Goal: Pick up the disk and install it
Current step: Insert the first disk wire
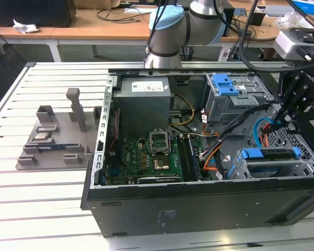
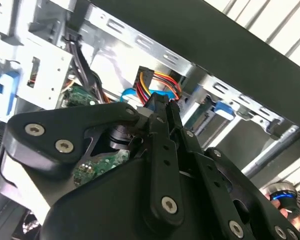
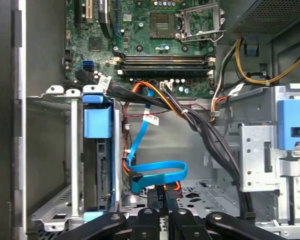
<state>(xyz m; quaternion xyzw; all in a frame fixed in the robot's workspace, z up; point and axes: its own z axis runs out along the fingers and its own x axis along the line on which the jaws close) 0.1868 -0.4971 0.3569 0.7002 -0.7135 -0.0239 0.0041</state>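
In the exterior view, the black gripper (image 1: pixel 277 121) hangs inside the open computer case (image 1: pixel 199 204), above the blue-framed disk (image 1: pixel 269 154) seated in its grey metal cage. In the first wrist view, the fingers (image 3: pixel 155 200) pinch a black cable connector (image 3: pixel 160 192) beside the disk (image 3: pixel 97 150).

Green motherboard (image 3: pixel 155 45); bright blue data cable (image 3: pixel 157 172); black gripper (image 3: pixel 160 202); blue-framed disk (image 1: pixel 268 153) in a grey drive cage (image 1: pixel 275 167).
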